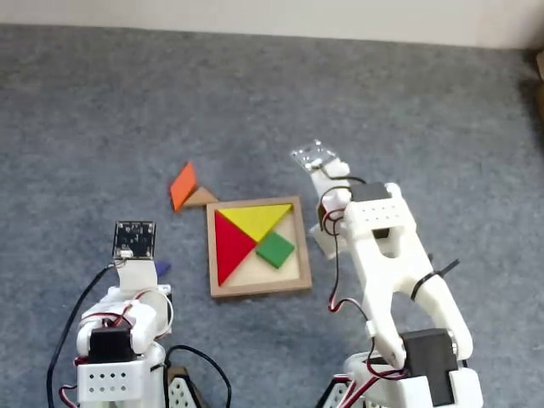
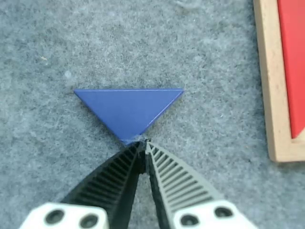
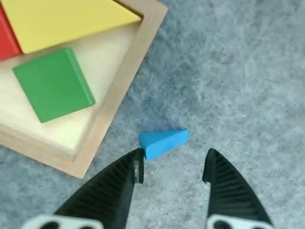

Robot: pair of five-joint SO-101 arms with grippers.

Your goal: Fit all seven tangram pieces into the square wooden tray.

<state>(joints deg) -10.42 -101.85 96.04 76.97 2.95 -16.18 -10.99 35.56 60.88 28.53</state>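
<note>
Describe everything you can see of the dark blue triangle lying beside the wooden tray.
The dark blue triangle is a flat, smooth, painted-looking piece with one long edge and two shorter ones. It lies flat on the grey carpet, apart from the wooden tray. The shut left gripper meets the corner opposite the long edge; whether it pinches is unclear.

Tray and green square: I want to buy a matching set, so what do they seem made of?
The tray looks like pale unpainted wood, with a matte, light tan rim. The green square is probably wood under smooth opaque paint; it is thick and crisp-edged, but no bare wood shows.
</note>
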